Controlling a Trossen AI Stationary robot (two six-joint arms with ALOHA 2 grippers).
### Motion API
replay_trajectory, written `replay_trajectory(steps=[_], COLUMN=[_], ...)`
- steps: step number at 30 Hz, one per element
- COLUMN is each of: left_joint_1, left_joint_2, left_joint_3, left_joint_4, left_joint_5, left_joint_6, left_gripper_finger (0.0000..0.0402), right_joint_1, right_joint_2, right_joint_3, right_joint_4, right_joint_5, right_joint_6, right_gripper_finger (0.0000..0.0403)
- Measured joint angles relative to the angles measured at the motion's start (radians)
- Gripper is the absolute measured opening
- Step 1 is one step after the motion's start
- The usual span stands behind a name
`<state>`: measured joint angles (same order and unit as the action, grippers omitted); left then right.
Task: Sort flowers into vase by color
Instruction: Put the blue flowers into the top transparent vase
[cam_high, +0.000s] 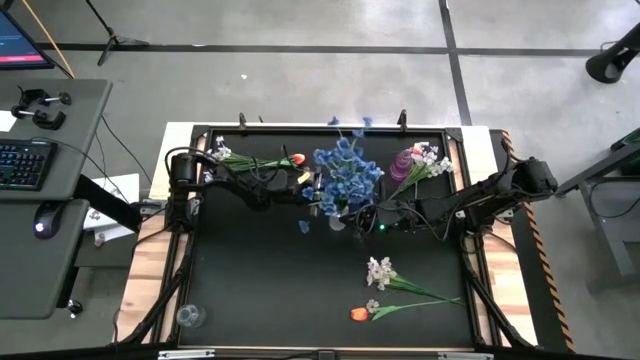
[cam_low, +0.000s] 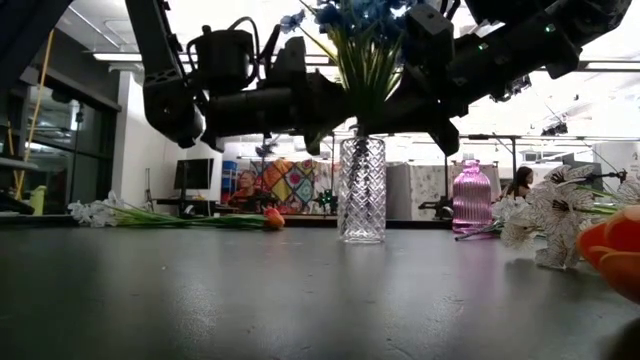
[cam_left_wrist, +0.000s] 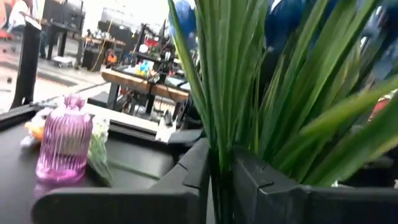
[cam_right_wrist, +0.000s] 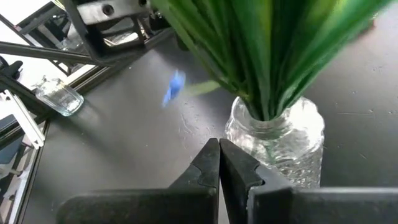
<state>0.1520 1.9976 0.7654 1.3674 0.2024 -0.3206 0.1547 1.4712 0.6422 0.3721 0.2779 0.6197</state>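
Jaws of the left gripper (cam_left_wrist: 221, 171) clamp the green stems of the blue spray (cam_high: 345, 172) — it stands in the clear vase (cam_low: 361, 190). The right gripper (cam_right_wrist: 219, 163) sits pressed together, empty, just beside that vase.

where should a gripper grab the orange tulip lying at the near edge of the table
Judging by the high view, take the orange tulip by its thin green stem, midway along, coming straight down. It lies flat, right beside the white spray, so the fingers can straddle the stem without crushing the bloom.

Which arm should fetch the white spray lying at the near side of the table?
Right, probably: the white spray lies on its side, and the right gripper is shut and empty by the clear vase.
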Motion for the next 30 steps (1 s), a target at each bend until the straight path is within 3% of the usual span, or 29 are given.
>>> replay_trajectory(steps=[10, 22, 30], left_joint_1=[-0.013, 0.001, 0.026], left_joint_2=[0.0, -0.028, -0.153], left_joint_3=[0.0, -0.002, -0.002], left_joint_4=[-0.083, -0.121, -0.378], left_joint_5=[0.073, 0.112, 0.134], left_joint_6=[0.112, 0.055, 0.092], left_gripper_finger=[0.0099, 0.0111, 0.0148], right_joint_1=[0.002, 0.0, -0.001], right_joint_2=[0.0, 0.0, 0.0], right_joint_3=[0.0, 0.0, 0.0], right_joint_4=[0.0, 0.0, 0.0], right_joint_5=[-0.008, -0.014, -0.019], right_joint_6=[0.0, 0.0, -0.016], right_gripper_finger=[0.0, 0.0, 0.0])
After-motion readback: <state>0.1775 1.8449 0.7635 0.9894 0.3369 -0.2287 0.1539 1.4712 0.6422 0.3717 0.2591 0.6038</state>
